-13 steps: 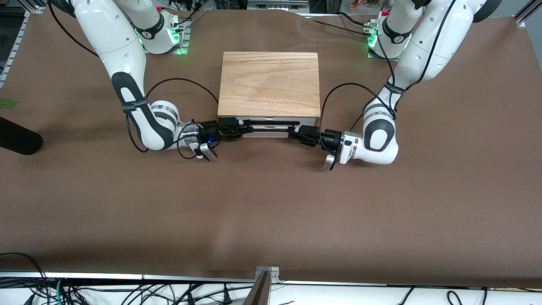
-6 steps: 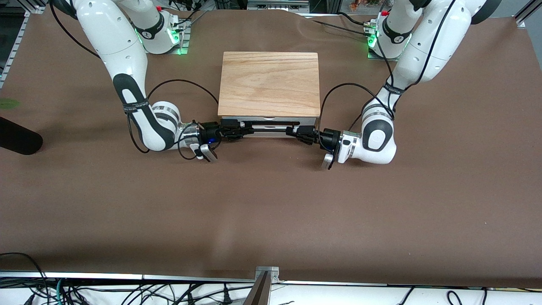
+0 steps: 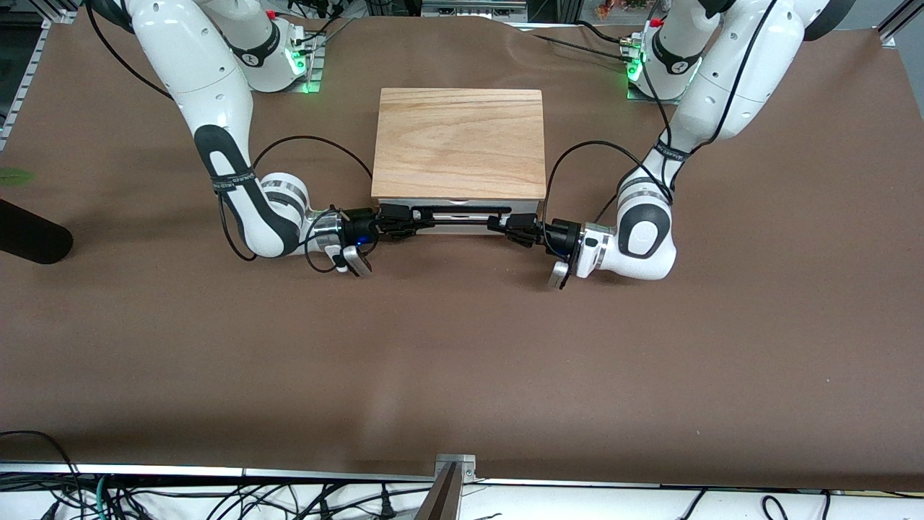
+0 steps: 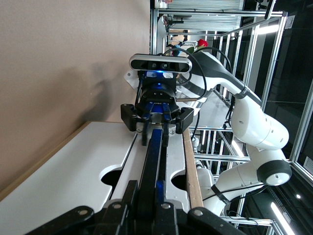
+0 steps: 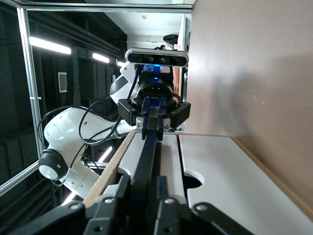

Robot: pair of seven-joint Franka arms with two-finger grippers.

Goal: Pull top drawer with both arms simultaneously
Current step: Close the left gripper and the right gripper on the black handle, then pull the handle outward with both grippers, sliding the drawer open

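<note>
The top drawer (image 3: 462, 205) shows as a thin white front under the box's wood top board (image 3: 459, 141), with its black bar handle (image 3: 462, 214) in front of it. My right gripper (image 3: 413, 218) is closing on the handle's end toward the right arm's side. My left gripper (image 3: 500, 222) is shut on the other end. In the left wrist view my left gripper (image 4: 151, 188) clamps the bar (image 4: 152, 156) and the right gripper (image 4: 154, 120) faces it. In the right wrist view my right gripper (image 5: 145, 183) is closing around the bar (image 5: 149, 152).
A black rounded object (image 3: 29, 232) lies at the table edge toward the right arm's end. A metal bracket (image 3: 451, 469) sits at the table edge nearest the front camera. The lower white panel (image 4: 73, 166) sits below the top drawer front.
Both grippers, still on the handle, have barely moved. The left wrist has moved a little toward the bar's middle.
</note>
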